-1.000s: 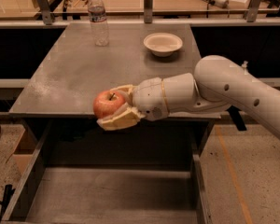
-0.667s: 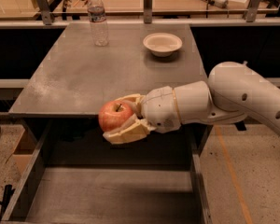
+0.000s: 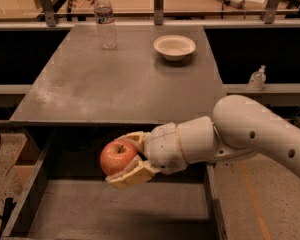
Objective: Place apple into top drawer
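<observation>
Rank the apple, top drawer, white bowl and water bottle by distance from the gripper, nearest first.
1. apple, held in the gripper above the drawer.
2. top drawer, open directly below.
3. white bowl, tabletop back right, and water bottle, back left: too close to call.

The arm (image 3: 262,129) is a thick, smooth white shell, rounded like a tube, with two small dark round holes along its side. Toward the wrist it narrows in ringed sections split by thin seams, with faint dark lines across the last one. The gripper (image 3: 119,159), above the drawer (image 3: 115,211) just in front of the desk (image 3: 115,84), has flat, blocky, cream-yellow fingers (image 3: 136,176)
</observation>
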Available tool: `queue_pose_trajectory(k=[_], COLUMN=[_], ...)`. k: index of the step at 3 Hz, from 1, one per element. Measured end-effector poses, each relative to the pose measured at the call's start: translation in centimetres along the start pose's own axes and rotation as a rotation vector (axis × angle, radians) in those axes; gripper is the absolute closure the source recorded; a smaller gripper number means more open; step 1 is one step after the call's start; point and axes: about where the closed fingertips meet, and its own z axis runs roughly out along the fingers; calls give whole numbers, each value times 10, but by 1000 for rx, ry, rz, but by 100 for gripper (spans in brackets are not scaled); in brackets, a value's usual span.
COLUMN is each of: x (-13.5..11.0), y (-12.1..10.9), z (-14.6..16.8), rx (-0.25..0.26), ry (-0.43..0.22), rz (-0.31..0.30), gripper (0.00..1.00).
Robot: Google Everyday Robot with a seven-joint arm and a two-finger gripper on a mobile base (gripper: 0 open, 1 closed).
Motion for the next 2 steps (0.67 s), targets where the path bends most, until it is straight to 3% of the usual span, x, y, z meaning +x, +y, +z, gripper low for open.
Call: queue_pose_trajectory(k=[1, 2], x=[49, 109], y=[-2, -9], z=[43, 82], rx=[42, 128], ry=[50, 122], rz=[59, 135], gripper=[100, 100])
